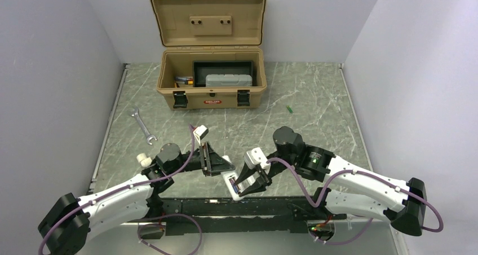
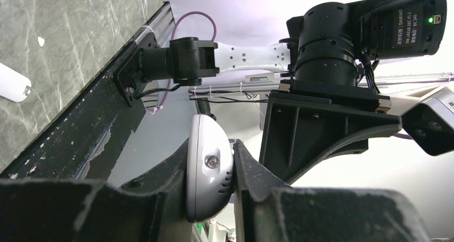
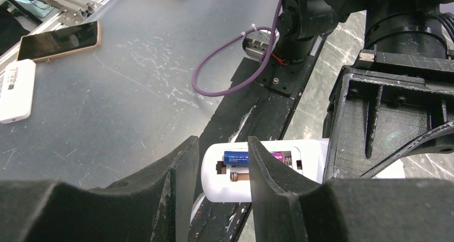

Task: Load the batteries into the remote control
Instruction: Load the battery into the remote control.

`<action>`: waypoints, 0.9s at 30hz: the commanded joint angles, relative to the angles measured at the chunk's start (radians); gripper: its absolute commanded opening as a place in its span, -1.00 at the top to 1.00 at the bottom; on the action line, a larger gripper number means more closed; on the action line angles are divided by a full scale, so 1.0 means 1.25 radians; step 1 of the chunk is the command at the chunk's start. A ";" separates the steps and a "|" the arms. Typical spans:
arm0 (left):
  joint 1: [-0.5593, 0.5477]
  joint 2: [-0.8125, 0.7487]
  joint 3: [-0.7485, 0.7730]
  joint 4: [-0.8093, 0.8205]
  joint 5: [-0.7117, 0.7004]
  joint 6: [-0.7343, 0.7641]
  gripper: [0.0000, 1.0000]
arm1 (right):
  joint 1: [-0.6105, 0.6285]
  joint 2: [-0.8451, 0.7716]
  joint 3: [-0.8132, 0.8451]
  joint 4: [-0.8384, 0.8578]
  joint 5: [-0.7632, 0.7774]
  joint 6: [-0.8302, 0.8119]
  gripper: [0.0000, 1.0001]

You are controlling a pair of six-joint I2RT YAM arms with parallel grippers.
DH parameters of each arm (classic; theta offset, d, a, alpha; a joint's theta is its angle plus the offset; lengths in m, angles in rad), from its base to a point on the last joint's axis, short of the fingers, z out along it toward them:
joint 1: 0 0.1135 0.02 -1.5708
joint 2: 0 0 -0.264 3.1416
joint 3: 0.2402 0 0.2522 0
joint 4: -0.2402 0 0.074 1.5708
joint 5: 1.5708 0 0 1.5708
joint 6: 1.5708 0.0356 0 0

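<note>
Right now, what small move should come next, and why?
Probably the right gripper, open, should stay at the battery bay and close, to press the batteries in: the remote, clamped by the left gripper, holds two batteries side by side.

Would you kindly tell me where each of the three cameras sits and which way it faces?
Top: fixed above and behind, looking down on the table and toolbox; left arm and right arm show.
Left wrist: on the left arm, facing the right arm; its own left tool clamps the remote.
Right wrist: on the right arm, looking down at the remote's open bay with two batteries; its right tool frames it.
Shared: both wrist views show the remote.
</note>
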 commanded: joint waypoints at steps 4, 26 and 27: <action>-0.007 -0.001 0.028 0.062 -0.003 -0.007 1.00 | -0.002 0.002 -0.005 0.046 -0.010 0.008 0.20; -0.008 0.009 0.038 0.066 0.001 -0.006 1.00 | -0.002 0.004 -0.035 0.079 0.006 0.021 0.24; -0.008 0.009 0.039 0.067 0.002 -0.006 1.00 | -0.002 0.004 -0.037 0.080 0.007 0.020 0.23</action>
